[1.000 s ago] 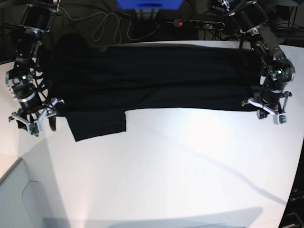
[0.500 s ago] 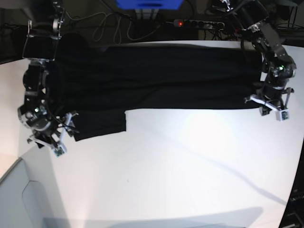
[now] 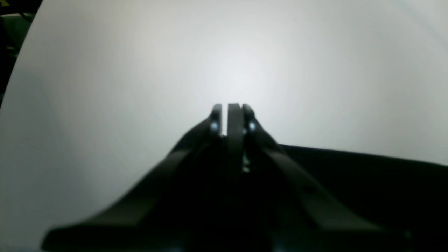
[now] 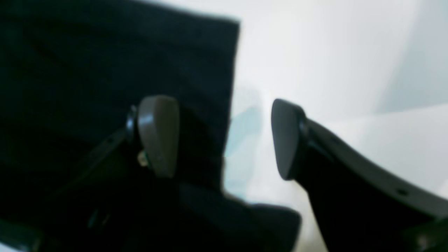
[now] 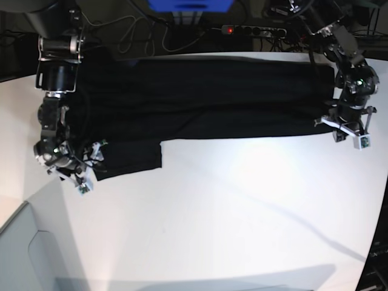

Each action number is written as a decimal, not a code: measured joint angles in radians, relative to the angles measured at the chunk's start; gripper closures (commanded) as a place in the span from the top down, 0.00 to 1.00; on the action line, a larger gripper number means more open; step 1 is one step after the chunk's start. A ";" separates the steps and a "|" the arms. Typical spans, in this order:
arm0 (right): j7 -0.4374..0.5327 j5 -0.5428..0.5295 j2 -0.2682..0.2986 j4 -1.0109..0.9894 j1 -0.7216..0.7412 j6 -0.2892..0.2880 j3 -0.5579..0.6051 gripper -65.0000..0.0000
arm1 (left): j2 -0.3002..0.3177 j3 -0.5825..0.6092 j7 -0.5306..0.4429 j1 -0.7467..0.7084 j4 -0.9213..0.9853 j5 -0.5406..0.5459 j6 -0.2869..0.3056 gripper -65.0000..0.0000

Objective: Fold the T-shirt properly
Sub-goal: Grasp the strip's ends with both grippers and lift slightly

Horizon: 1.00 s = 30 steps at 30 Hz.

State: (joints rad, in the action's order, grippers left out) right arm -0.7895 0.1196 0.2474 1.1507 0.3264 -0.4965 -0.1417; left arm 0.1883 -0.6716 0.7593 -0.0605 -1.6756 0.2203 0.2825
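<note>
The black T-shirt (image 5: 206, 97) lies spread flat across the far half of the white table (image 5: 230, 206), one sleeve (image 5: 130, 157) sticking out toward the front at left. My right gripper (image 4: 222, 138) stands open astride that sleeve's edge: one pad (image 4: 157, 136) over the black cloth (image 4: 105, 70), the other pad (image 4: 287, 140) over bare table. In the base view the right gripper (image 5: 91, 162) sits at the sleeve's left end. My left gripper (image 5: 345, 124) is at the shirt's right edge. It (image 3: 231, 108) is shut, tips over white table, black cloth (image 3: 367, 182) behind it. Whether it pinches cloth is unclear.
A power strip (image 5: 254, 29) with a red light, cables (image 5: 136, 33) and a blue object (image 5: 189, 5) lie beyond the table's far edge. The table's left front corner drops off near a grey surface (image 5: 24, 254).
My right gripper has swung in from the table's left side to the sleeve's edge and opened a little wider. The left gripper has shifted slightly toward the back, still shut.
</note>
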 measured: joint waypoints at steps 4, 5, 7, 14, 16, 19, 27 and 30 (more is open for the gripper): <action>0.043 -0.012 0.001 -0.041 0.008 0.000 0.000 0.61 | 0.000 0.000 -0.003 0.002 0.000 0.000 0.000 0.00; 0.044 -0.016 0.002 -0.048 0.010 0.000 -0.001 0.61 | 0.001 0.000 -0.003 -0.003 0.000 0.000 0.000 0.00; 0.050 -0.023 0.005 -0.062 0.014 0.000 -0.002 0.60 | 0.000 0.000 -0.003 -0.008 0.000 0.000 0.000 0.00; 0.062 -0.047 -0.001 -0.088 0.018 0.000 0.001 0.08 | 0.000 0.000 -0.003 -0.009 0.000 0.000 0.000 0.00; 0.080 -0.044 -0.002 -0.106 0.023 0.000 0.001 0.00 | 0.000 0.000 -0.003 -0.009 0.000 0.000 0.000 0.00; 0.081 -0.045 0.000 -0.113 0.025 0.000 0.001 0.00 | 0.000 0.000 -0.003 -0.009 0.000 0.000 0.000 0.00; -0.035 0.004 0.016 0.155 -0.067 -0.010 0.002 0.00 | 0.000 0.000 -0.003 -0.009 -0.004 0.001 0.000 0.00; -0.052 -0.006 0.021 0.312 -0.078 -0.011 0.000 0.00 | 0.000 0.000 0.001 -0.012 -0.048 0.000 0.003 0.00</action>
State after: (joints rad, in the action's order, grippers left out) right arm -0.8413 0.1139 0.2684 1.4624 0.2485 -0.5076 -0.1417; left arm 0.1886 -0.6712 0.7601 -0.0727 -1.7241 0.2199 0.2855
